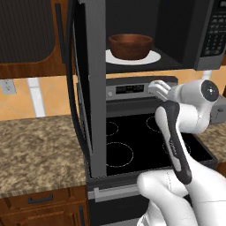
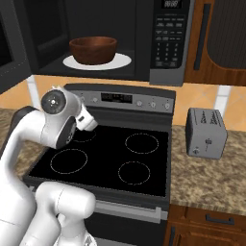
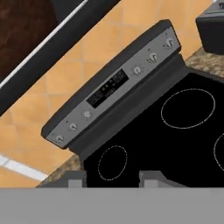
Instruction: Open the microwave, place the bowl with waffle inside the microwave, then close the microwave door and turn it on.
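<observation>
The bowl (image 1: 130, 46) is round, dark reddish-brown with a wood-like grain, and sits upright on the white turntable (image 1: 152, 57) inside the microwave (image 2: 144, 43); the plate's rim shows all round the bowl's foot, so the bowl is the narrower of the two. What lies in the bowl cannot be made out from these angles. The microwave is a dark grey box hung above the stove (image 2: 110, 153), with a button keypad (image 2: 170, 41) on its right side. The door (image 1: 90, 79) stands swung wide open to the left, seen nearly edge-on in the left base view, reaching down in front of the stove's left edge. The tool (image 3: 111, 177) is below the microwave, over the far part of the black cooktop near the stove's grey control panel (image 3: 113, 85). In the hand view its two fingertips (image 3: 151, 177) stand apart with bare cooktop between them, holding nothing. The white arm (image 1: 176, 141) rises over the near right of the stove in the left base view, between camera and cooktop. A small grey toaster (image 2: 205, 132) stands on the speckled stone desk (image 2: 211, 178) to the right of the stove, well apart from the tool. Brown cabinets (image 2: 216, 38) flank the microwave, and orange tiles cover the wall behind.
</observation>
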You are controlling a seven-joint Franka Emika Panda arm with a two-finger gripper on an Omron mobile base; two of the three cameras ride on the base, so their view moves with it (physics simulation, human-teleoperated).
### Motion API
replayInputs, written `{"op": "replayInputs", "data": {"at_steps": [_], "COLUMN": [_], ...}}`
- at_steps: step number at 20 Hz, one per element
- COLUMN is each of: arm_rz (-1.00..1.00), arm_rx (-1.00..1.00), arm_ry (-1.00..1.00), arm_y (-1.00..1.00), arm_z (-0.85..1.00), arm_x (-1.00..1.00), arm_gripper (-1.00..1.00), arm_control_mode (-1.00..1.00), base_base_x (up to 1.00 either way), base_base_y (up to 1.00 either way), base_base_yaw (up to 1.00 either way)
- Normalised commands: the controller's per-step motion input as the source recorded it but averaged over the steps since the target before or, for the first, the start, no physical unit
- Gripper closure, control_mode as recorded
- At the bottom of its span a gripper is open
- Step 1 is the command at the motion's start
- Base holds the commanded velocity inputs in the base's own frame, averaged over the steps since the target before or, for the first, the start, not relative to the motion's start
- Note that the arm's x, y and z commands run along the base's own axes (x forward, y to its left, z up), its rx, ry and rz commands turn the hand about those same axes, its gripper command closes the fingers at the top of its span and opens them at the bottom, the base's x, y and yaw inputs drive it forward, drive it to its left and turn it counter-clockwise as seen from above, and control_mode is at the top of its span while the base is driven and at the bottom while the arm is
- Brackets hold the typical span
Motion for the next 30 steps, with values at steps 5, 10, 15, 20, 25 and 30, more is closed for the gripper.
{"op": "replayInputs", "data": {"at_steps": [5, 10, 15, 20, 25, 30], "arm_rz": [0.0, -0.01, -0.05, -0.04, 0.0, 0.0], "arm_rx": [-0.33, -0.31, -0.23, -0.13, -0.08, -0.07], "arm_ry": [0.11, 0.04, 0.01, -0.15, -0.04, 0.0], "arm_y": [-0.06, -0.11, -0.02, 0.06, 0.73, 0.97], "arm_z": [-0.26, -0.1, -0.43, -0.59, -0.04, 0.0], "arm_x": [-0.02, 0.18, 0.15, -0.1, -0.27, -0.11], "arm_gripper": [1.0, 1.0, 1.0, 1.0, 1.0, 1.0], "arm_control_mode": [-1.0, -1.0, -1.0, -1.0, -1.0, -1.0], "base_base_x": [0.0, 0.0, 0.0, 0.0, 0.0, 0.0], "base_base_y": [0.0, 0.0, 0.0, 0.0, 0.0, 0.0], "base_base_yaw": [0.0, 0.0, 0.0, 0.0, 0.0, 0.0]}}
